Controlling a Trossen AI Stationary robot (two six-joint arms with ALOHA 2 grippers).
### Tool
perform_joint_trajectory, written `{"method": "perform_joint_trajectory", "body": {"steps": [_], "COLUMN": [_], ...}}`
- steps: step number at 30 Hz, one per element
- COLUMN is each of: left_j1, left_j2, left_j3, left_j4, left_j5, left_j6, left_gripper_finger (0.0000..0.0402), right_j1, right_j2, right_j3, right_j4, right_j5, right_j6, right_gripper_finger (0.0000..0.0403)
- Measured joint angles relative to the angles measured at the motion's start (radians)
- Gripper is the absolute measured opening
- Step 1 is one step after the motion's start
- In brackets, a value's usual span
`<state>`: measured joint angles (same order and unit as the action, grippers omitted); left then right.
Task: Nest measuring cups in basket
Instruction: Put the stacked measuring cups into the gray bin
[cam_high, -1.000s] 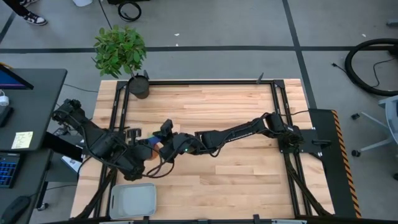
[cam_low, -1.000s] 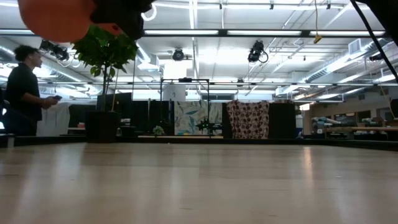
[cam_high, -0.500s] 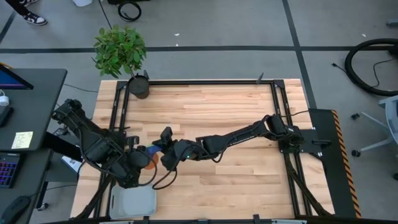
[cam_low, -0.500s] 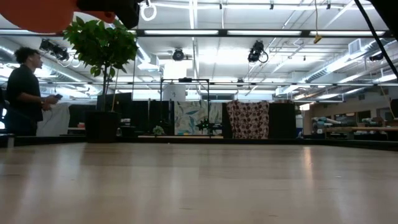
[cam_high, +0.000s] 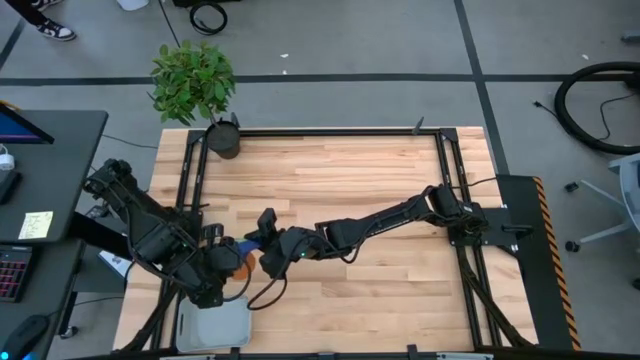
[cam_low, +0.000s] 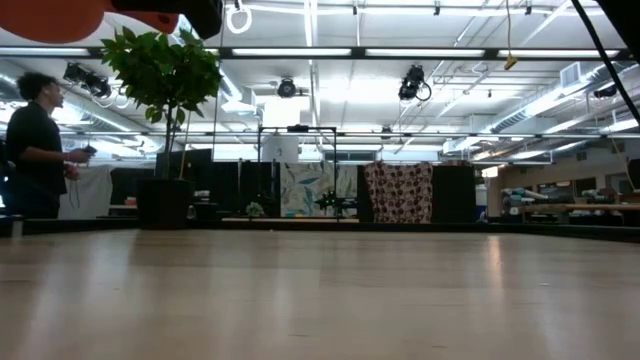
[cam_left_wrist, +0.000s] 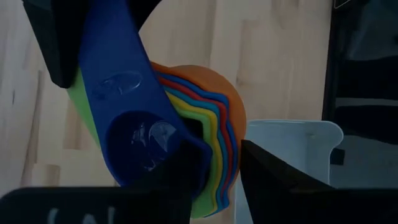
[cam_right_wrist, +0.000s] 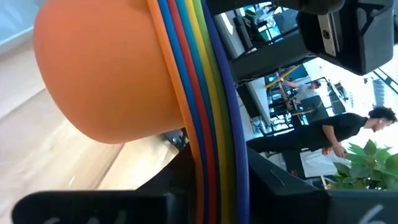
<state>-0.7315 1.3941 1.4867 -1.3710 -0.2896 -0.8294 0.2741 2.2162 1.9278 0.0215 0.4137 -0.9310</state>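
high view | both end effectors (cam_high: 243, 262) grip measuring cups (cam_high: 240, 264) | moved nearer basket (cam_high: 212, 326)

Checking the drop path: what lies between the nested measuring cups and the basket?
Nothing shows between them. In the left wrist view the measuring cups hang by the basket, with wooden table, the black frame rail and the other gripper around.
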Motion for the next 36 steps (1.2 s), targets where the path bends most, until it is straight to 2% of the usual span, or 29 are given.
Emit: {"method": "perform_joint_trajectory", "body": {"steps": [9, 25, 29, 34, 36], "left_j1": [-0.011, -0.007, -0.007, -0.014, -0.016], "left_j2": [0.0, 0.0, 0.0, 0.001, 0.0], "left_j3": [0.001, 0.0, 0.0, -0.001, -0.001], "left_j4": [0.0, 0.012, 0.021, 0.013, -0.003], "left_j5": [0.006, 0.003, 0.014, 0.044, 0.058], "left_j6": [-0.019, -0.015, -0.02, -0.029, -0.035], "left_gripper_finger": [0.0099, 0.0098, 0.0097, 0.0097, 0.0097], "right_j1": [0.004, 0.005, 0.005, 0.007, 0.008], "right_j2": [0.0, 0.0, 0.0, 0.037, 0.072], "right_j3": [0.0, 0.0, 0.0, 0.006, 0.048], "right_j4": [-0.006, -0.009, -0.009, 0.046, 0.047], "right_j5": [-0.015, -0.024, -0.075, -0.087, -0.081], "right_j6": [0.038, 0.04, 0.044, 0.047, 0.053], "right_gripper_finger": [0.0084, 0.0084, 0.0084, 0.0084, 0.0084]}}
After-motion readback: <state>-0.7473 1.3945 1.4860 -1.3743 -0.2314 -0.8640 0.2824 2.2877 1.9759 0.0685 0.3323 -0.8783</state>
